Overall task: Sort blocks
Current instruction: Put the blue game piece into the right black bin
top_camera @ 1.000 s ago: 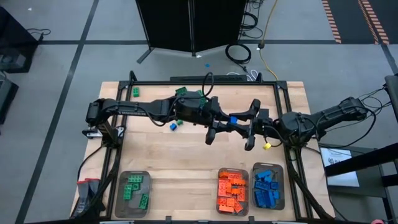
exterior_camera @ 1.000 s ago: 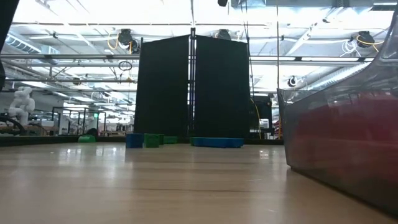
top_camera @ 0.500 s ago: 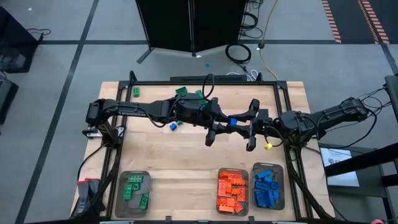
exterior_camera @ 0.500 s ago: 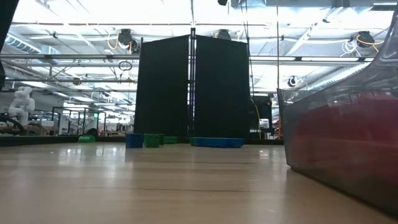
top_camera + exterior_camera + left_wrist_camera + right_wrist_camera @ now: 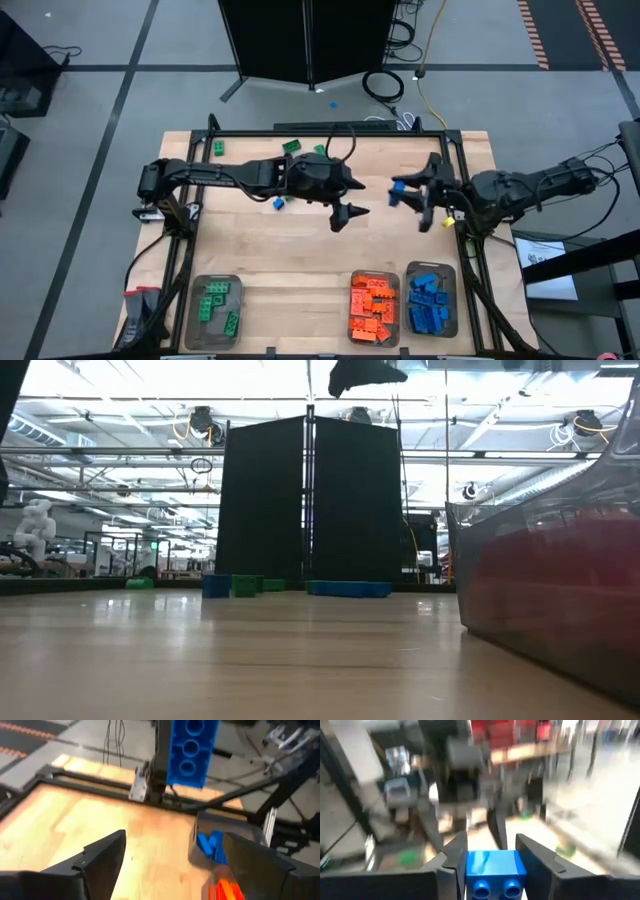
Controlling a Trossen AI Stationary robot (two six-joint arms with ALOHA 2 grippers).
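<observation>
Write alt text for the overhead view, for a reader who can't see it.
Seen from above, the right claw holds a blue block over the wooden table, facing the open, empty left claw. Along the table's near edge stand three clear trays: green blocks, orange, blue. A few loose green blocks lie behind the left arm, a blue one in front of it.

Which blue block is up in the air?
The blue block pinched in the right gripper; the other blue ones lie in the right-hand tray or on the table.

Overhead looks straight down; low camera sits at tabletop level beside the orange tray point(image 5: 560, 600); both see it
</observation>
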